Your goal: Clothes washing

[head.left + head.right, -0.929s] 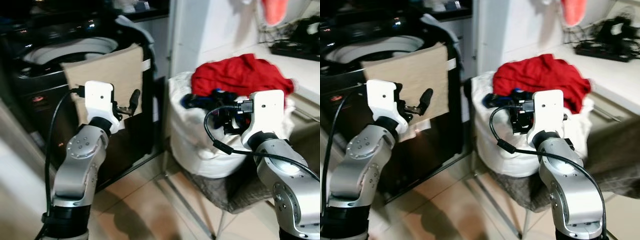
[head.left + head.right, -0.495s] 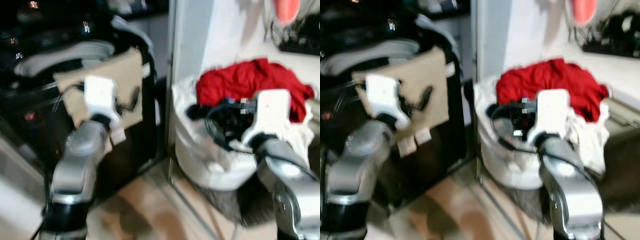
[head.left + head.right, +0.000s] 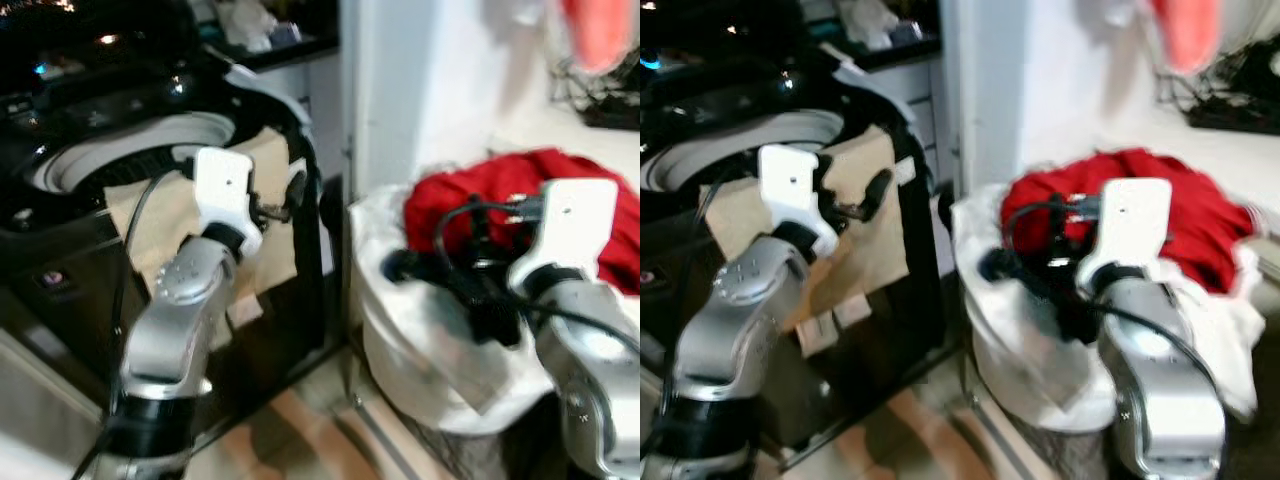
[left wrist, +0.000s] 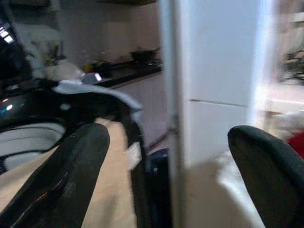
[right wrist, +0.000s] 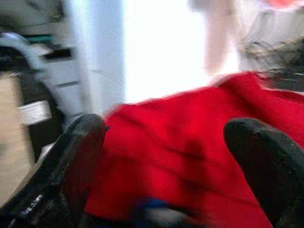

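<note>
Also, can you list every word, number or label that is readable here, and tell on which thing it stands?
None can be read.
Washing machine: small lights and marks on its panel, too blurred to read.
Cardboard: white tags, no legible text.

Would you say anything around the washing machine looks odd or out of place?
Yes: a sheet of brown cardboard hangs over the front of the washing machine, which is unusual. The red garment is heaped on the white laundry bag.
</note>
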Tool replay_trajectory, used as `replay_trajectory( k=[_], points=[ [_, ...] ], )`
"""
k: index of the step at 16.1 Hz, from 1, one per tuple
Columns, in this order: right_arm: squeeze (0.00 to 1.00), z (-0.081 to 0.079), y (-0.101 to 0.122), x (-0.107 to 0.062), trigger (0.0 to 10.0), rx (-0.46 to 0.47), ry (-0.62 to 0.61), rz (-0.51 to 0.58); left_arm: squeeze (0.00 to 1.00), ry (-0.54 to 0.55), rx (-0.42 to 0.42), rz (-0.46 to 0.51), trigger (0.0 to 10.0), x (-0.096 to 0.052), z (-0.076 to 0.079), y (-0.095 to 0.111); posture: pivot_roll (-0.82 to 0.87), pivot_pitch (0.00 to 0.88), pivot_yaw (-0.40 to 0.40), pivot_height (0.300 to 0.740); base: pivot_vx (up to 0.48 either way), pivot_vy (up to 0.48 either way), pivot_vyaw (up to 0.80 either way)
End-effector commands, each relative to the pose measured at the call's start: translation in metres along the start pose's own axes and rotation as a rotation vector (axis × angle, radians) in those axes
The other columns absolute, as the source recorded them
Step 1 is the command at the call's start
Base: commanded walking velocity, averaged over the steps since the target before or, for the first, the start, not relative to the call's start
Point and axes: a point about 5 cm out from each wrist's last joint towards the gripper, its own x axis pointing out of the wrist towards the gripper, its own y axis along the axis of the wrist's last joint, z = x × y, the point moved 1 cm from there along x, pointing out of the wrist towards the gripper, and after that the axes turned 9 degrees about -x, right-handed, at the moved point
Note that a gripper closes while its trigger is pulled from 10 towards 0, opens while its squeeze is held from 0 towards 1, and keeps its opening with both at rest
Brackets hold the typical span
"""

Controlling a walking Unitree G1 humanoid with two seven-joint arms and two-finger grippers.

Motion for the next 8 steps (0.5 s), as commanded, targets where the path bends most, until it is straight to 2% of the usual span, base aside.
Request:
replay_trajectory(
  k=[1, 8],
  points=[
    [0.00, 0.0055, 0.0037, -0.0014, 10.0, -0.006, -0.019, 0.017, 0.00, -0.002, -0.004, -0.007, 10.0, 0.0021, 0.0012, -0.0016, -0.12, 0.000, 0.053, 0.740, 0.431, 0.000, 0.00],
    [0.00, 0.0079, 0.0011, -0.0033, 10.0, -0.013, -0.032, 0.000, 0.00, 0.011, -0.025, -0.014, 10.0, 0.0044, -0.0002, -0.0051, -0.13, 0.000, 0.054, 0.740, 0.416, 0.000, 0.00]
  ],
)
